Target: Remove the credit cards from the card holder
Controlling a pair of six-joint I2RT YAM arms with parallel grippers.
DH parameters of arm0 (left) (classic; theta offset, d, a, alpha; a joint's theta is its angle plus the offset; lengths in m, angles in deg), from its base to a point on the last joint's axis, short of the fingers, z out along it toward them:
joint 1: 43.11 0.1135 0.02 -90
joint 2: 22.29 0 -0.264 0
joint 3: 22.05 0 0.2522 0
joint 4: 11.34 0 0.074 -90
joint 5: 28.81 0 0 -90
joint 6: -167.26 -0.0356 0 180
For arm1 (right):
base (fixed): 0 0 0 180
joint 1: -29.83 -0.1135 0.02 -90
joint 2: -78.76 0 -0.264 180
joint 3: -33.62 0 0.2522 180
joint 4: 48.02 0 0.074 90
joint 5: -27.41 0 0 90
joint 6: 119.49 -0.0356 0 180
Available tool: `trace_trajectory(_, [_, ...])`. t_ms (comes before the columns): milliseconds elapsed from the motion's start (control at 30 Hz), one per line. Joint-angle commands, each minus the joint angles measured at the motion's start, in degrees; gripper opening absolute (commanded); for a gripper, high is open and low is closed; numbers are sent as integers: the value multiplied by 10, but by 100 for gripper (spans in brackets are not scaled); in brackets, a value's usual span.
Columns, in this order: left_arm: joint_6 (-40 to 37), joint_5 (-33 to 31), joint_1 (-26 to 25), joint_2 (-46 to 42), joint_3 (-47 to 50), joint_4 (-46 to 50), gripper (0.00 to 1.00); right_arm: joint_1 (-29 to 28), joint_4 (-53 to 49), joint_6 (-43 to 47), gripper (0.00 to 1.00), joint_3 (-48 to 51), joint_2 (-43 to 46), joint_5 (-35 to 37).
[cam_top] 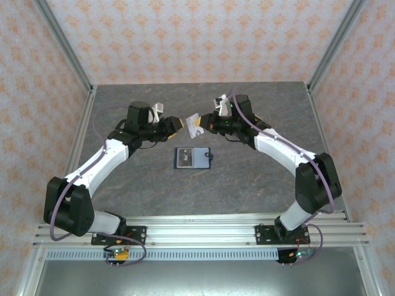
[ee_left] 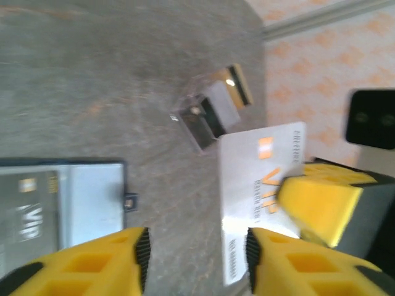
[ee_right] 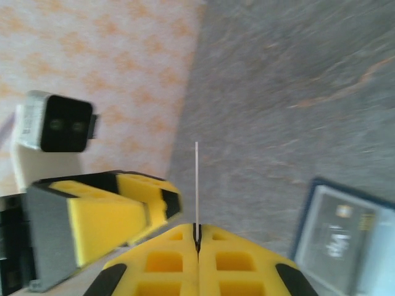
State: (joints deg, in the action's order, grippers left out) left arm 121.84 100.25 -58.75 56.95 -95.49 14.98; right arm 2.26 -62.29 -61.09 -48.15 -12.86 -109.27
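Card holder (cam_top: 192,158) lies open on the worktop (cam_top: 259,185), near centre, with a grey card (ee_left: 28,209) in its pocket. Just beyond, raised off the surface, right fingers (ee_right: 166,259) pinch a white card (ee_left: 253,166). Left fingers (ee_left: 126,259) are spread, one alongside that card. A small blurred card stack (ee_left: 213,108) lies close by.

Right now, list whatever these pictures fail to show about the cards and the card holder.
Left wrist view: card holder cut off by the left edge and blurred; cards left inside cannot be counted.
Top view: same holder too small to read its pockets.
Right wrist view: white card in the right hand seen edge-on, face hidden.
Left wrist view: clear object blurred, unidentifiable.
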Motion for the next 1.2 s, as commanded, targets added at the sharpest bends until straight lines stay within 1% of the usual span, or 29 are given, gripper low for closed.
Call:
trace_trajectory(0, [-112,-145,1,-25,-37,162,59,35,-128,139,0,-42,21,75])
trace_trajectory(67, [-136,-196,2,-27,-40,200,70,64,-140,183,0,-48,19,95])
trace_trajectory(167, [-172,-241,2,-28,-44,231,84,97,-154,270,0,-62,7,140])
trace_trajectory(300, [-197,-278,3,-30,-48,248,99,128,-166,408,0,-80,-14,164])
trace_trajectory(367, [-211,-291,3,-32,-50,255,100,137,-164,491,0,-79,-22,183])
trace_trajectory(433, [-221,-298,3,-33,-52,258,100,150,-171,553,0,-85,-30,182])
trace_trajectory(467, [-225,-299,3,-33,-53,260,100,156,-189,584,0,-94,-37,176])
trace_trajectory(533, [-232,-299,3,-30,-59,267,100,173,-262,680,0,-129,-61,144])
trace_trajectory(600, [-239,-295,3,-25,-65,275,100,187,-323,733,0,-171,-91,139])
trace_trajectory(700, [-241,-283,3,-18,-69,279,100,206,-405,768,0,-244,-146,129])
trace_trajectory(767, [-239,-280,3,-13,-68,278,100,211,-431,785,0,-271,-173,136])
trace_trajectory(867, [-236,-283,4,-8,-67,279,100,214,-435,801,0,-282,-192,146])
trace_trajectory(1000, [-236,-282,8,2,-71,284,100,224,-414,812,0,-264,-196,150])
trace_trajectory(1167, [-239,-274,8,14,-72,283,100,236,-415,831,0,-256,-208,148])
